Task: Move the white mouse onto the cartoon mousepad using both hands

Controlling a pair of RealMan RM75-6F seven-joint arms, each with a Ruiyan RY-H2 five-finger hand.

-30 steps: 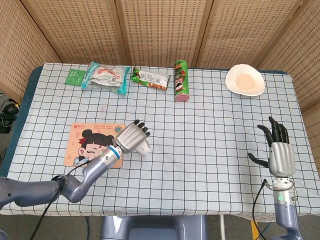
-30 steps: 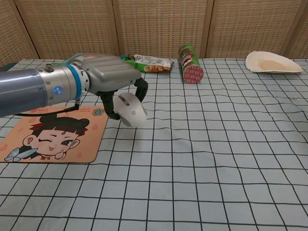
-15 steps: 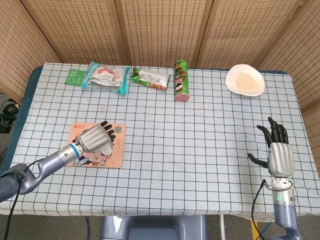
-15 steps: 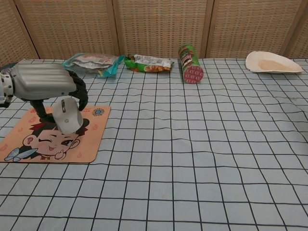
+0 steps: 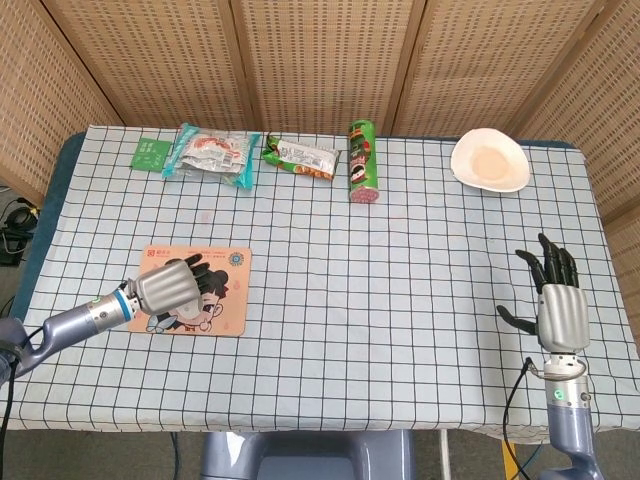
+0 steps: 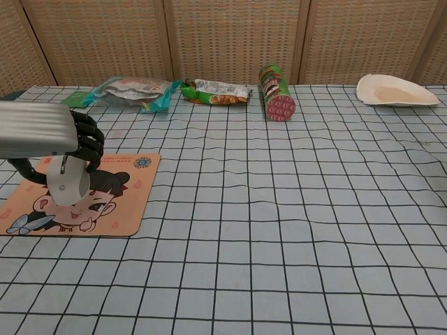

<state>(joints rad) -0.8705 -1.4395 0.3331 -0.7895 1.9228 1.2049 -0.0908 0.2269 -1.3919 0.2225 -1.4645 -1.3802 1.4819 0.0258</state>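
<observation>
— What do the left hand (image 6: 42,130) fingers (image 6: 89,139) hold?
— They curl around the white mouse (image 6: 68,184), over the cartoon mousepad (image 6: 119,209).
— And the right hand (image 5: 560,305)?
— Empty, its fingers spread, near the table (image 5: 400,300) edge.

My head view looks steeply down from high above the desk (image 5: 400,300), taking in the whole checked top with the wicker screen (image 5: 320,60) at 12 o'clock. My chest view sits low and near, just above the desk's near edge, facing obliquely down across it toward that same screen. Both share the cartoon mousepad (image 5: 225,290), the green can (image 5: 361,162) and the white plate (image 5: 489,160). My right hand (image 5: 558,300), at 4 o'clock, appears from the head only.
</observation>
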